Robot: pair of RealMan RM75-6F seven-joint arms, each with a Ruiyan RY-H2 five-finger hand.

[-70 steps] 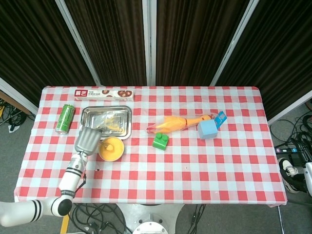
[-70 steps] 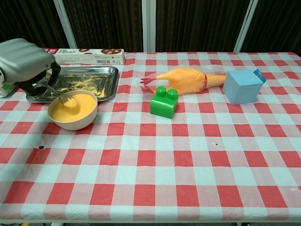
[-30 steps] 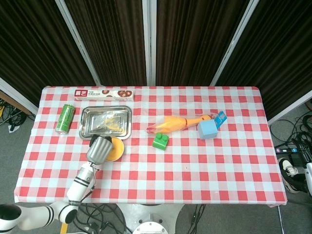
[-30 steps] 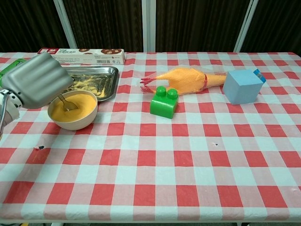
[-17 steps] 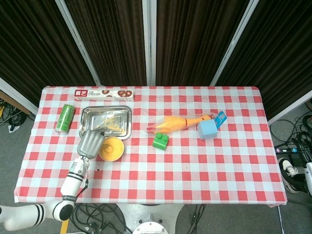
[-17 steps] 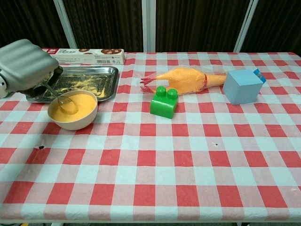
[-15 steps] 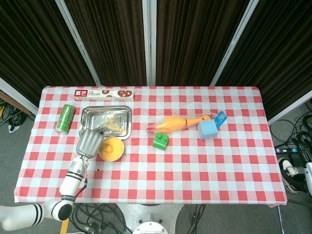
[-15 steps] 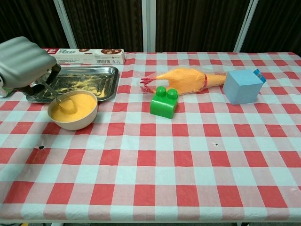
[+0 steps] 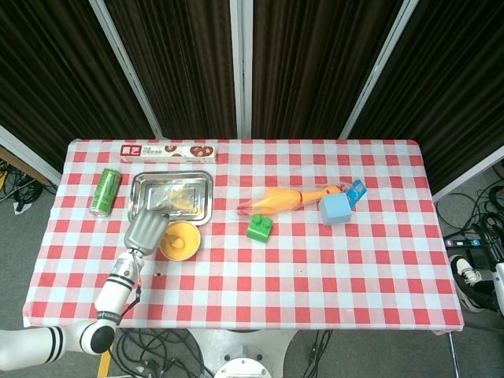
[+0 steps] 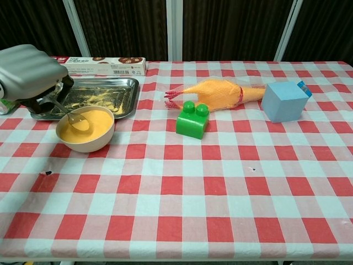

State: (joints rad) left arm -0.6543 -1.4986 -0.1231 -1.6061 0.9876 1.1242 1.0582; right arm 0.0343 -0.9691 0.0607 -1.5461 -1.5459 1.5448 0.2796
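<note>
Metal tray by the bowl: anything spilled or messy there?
Yes. The metal tray has yellow residue smeared across its bottom, the same colour as the contents of the bowl. The left hand holds a spoon dipped into the bowl.

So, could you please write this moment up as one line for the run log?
left hand: holds spoon | spoon tip: in bowl of yellow mix | tray: behind bowl | right hand: not in view

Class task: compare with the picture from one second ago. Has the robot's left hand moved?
Yes. The left hand has shifted only slightly, with the spoon still in the bowl.
</note>
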